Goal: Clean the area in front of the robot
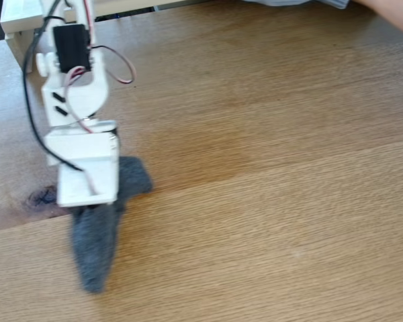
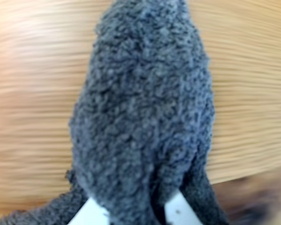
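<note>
Wiping with the dark grey cloth (image 1: 97, 245) seems to be the step in hand. To do it well, I think the arm should keep the cloth flat and pressed on the surface (image 1: 269, 201) and sweep in long strokes, so the fuzzy fabric does not bunch up or slip out. In the wrist view the cloth (image 2: 140, 117) comes up between two white fingertips (image 2: 180, 211) at about 6 o'clock, so the gripper (image 2: 133, 215) looks narrowly closed on it. In the fixed view the free end of the cloth trails toward 7 o'clock, nearest to me, and a shorter fold lies at the side of the gripper (image 1: 91, 201).

The robot (image 1: 77, 121) leans forward and down from about 11 o'clock, wrist bent low over the surface, with its black cable and red wires hanging loosely. Beside it, at 9 o'clock, is a dark knot (image 1: 40, 196) in the wood. The broad area toward 3 o'clock is open oak grain. Farthest away, at 11 o'clock, stands a white frame (image 1: 20, 20).
</note>
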Motion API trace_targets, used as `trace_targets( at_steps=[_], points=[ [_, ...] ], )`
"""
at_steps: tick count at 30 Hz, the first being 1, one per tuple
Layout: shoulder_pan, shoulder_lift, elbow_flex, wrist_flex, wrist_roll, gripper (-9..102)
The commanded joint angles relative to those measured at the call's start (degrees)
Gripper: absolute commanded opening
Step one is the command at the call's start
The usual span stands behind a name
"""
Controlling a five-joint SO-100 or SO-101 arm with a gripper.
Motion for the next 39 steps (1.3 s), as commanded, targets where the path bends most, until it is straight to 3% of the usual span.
trace_targets(
  at_steps=[1,9,17,23,34,36,39],
  points=[
    [-8.96,8.26,-1.58,0.44,1.23,0],
    [-9.84,1.93,-2.20,-12.13,-4.22,0],
    [6.24,-6.94,-2.29,-23.91,-14.59,0],
    [17.84,-6.24,-1.85,-24.26,-18.90,0],
    [28.74,-3.69,-1.58,-16.00,-19.60,0],
    [29.09,-0.18,-1.49,-9.84,-17.40,0],
    [26.72,13.01,-2.20,7.21,-13.45,0]
  ],
)
